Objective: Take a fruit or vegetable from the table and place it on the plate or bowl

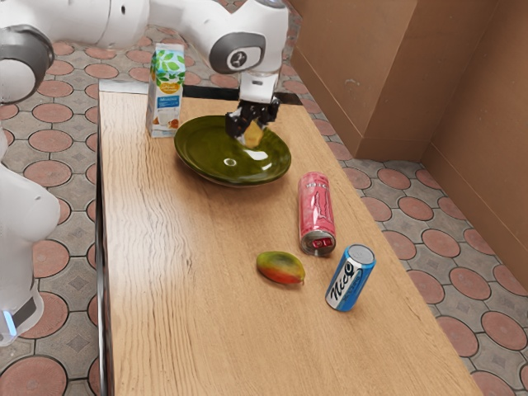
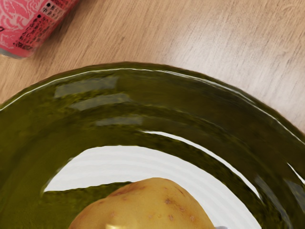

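And here's the gripper (image 1: 252, 129), hanging straight down off the white arm, black fingers clenched from both sides on a yellowish potato (image 1: 252, 137). That's a firm grasp: the potato sits pinched between the two pads.

The potato is over the dark green plate (image 1: 213, 157), toward its one o'clock side in the exterior view. It's low, right down near the glaze, though whether it actually touches the plate I can't tell. From the wrist camera the potato (image 2: 143, 205) bulges up just under the hand, speckled tan skin, with the plate's glossy green rim (image 2: 143, 100) curving round beyond it and a bright reflection in the well.

Moving outward on the wooden table (image 1: 181, 280): at ten o'clock from the plate, a milk carton (image 1: 167, 91) stands upright near the table's far edge, close by the plate's rim. At four o'clock, a red can (image 1: 317, 213) lies on its side, a short way off the rim; the wrist view catches its pink label (image 2: 33, 21) just beyond the plate.

Further out, at five o'clock from the plate, a red-and-green mango (image 1: 280, 267) lies on the bare wood. At its three o'clock, just beside it, a blue can (image 1: 350, 277) stands upright.
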{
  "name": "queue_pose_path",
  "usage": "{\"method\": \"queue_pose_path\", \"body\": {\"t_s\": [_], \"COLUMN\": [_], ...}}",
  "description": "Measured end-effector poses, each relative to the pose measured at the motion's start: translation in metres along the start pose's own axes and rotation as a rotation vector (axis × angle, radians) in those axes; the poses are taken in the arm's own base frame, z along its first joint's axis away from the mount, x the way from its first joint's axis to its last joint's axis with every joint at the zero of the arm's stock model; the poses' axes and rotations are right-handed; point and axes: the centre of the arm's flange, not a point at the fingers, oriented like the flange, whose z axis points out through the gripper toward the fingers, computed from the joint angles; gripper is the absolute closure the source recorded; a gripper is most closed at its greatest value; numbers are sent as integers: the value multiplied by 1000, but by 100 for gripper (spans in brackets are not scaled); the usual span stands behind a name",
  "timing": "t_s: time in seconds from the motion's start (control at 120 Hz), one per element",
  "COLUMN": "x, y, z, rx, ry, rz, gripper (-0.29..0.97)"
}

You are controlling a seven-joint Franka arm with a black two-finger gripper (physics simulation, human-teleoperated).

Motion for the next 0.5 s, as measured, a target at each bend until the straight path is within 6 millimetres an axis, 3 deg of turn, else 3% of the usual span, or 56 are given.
{"method": "queue_pose_path", "body": {"t_s": [0.058, 0.108, 0.233, 0.292, 0.417, 0.5], "x": [-31, -44, -46, -43, -38, 11], "y": [-6, -8, -4, -4, -12, -23], "z": [13, 25, 49, 51, 39, -7], "rx": [-25, -47, -79, -76, -20, 70], "ry": [-12, -15, -14, -11, -1, 56], "rz": [-34, -42, -10, 6, 30, 50], "gripper": [44, 45, 45, 32, 13, 7]}}
